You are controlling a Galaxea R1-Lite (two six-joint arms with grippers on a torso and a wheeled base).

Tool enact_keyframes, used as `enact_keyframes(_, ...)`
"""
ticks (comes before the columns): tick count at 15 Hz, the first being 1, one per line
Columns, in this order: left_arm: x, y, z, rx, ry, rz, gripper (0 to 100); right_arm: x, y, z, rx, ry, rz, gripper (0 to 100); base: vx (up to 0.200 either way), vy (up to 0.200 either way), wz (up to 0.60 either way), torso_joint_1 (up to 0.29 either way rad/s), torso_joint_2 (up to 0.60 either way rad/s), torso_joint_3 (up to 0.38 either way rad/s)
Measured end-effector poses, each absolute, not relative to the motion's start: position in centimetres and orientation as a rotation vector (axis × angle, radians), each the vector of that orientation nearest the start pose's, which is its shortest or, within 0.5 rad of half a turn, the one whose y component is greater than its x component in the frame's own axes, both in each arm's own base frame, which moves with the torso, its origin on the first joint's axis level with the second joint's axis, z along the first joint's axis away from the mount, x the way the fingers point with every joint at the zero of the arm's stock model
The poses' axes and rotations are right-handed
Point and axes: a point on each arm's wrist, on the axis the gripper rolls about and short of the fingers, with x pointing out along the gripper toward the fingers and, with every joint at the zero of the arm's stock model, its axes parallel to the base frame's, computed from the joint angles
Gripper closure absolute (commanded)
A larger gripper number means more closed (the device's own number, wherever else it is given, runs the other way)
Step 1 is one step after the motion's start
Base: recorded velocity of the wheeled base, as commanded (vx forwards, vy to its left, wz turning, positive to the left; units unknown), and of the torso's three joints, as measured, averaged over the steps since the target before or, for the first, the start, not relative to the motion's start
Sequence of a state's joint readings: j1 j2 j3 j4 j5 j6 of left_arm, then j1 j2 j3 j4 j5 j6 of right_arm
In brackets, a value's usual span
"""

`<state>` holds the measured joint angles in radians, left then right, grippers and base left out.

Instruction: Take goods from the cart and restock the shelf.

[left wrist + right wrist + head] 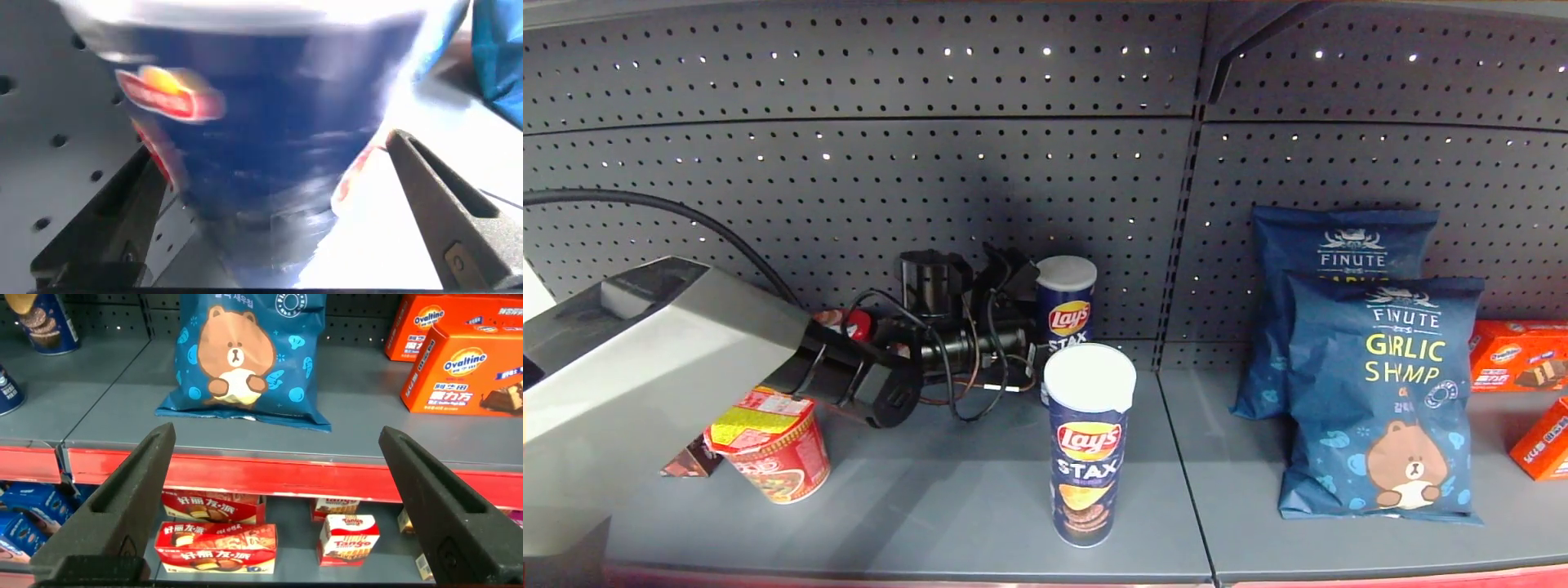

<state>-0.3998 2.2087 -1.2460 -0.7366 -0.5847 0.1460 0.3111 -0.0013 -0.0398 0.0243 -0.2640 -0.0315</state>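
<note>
2 blue snack bags [1380, 392] stand beside orange boxes [1515, 355].

The head camera looks forward and somewhat down from in front of the shelf [931, 490], near enough that the pegboard back [931, 163] takes up the upper half of its picture. The left wrist camera sits behind the left claw [274, 147], very near the rear chip can [278, 122], with the pegboard back just beside it; the head view shares both. The right wrist camera stands farther back and lower, behind the right claw [278, 431], facing the shelf's front edge. It shares the bear-printed snack bag [245, 359] and orange boxes [458, 367] with the head view.
</note>
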Motion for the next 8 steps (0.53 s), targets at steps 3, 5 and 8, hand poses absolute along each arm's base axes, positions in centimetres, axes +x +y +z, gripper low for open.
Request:
enact_keyframes(3, 38.1, -16.8, 12.5, 0.126, 0.173, -0.983, 0, -2.4, -1.4, 8.4, -0.027, -0.016, 0.047, 0, 0.000, 0.000, 0.00, 0.000, 0.00, 0.000)
enact_keyframes(5, 36.7, -15.5, 12.9, 0.130, 0.170, -0.966, 0, -2.4, -1.4, 8.4, -0.027, -0.016, 0.047, 0, 0.000, 0.000, 0.00, 0.000, 0.00, 0.000)
enact_keyframes(8, 34.6, -12.8, 13.5, 0.131, 0.133, -0.918, 0, -2.4, -1.4, 8.4, -0.024, -0.016, 0.047, 0, 0.000, 0.000, 0.00, 0.000, 0.00, 0.000)
